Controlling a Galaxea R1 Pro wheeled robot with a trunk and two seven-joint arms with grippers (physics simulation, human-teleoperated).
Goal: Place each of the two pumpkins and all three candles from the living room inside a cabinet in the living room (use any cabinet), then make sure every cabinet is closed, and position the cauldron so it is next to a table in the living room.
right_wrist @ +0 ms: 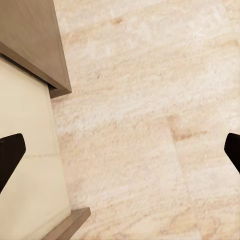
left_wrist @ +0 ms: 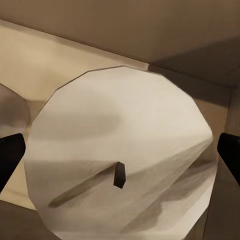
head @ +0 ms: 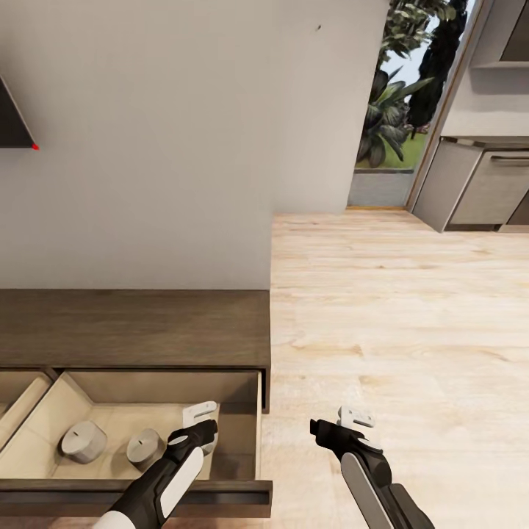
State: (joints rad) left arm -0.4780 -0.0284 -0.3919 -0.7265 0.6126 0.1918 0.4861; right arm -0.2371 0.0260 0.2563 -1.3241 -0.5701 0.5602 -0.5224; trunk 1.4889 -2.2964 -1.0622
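The long low dark brown cabinet (head: 132,327) stands against the wall with its right drawer (head: 147,496) pulled out. Two whitish candles (head: 83,441) (head: 144,448) lie on the drawer's pale floor. My left gripper (head: 200,420) hangs open over the drawer's right part. In the left wrist view a third candle (left_wrist: 120,140) with a dark wick sits very close, between the spread dark fingertips (left_wrist: 10,157). My right gripper (head: 353,420) is open and holds nothing above the wooden floor, just right of the drawer; the cabinet corner (right_wrist: 35,45) shows in its wrist view.
A second drawer (head: 15,400) to the left is also open. A white wall rises behind the cabinet, with a dark screen corner (head: 11,121). Pale plank floor (head: 397,308) spreads right toward a glass door with plants (head: 397,95) and grey kitchen cupboards (head: 477,184).
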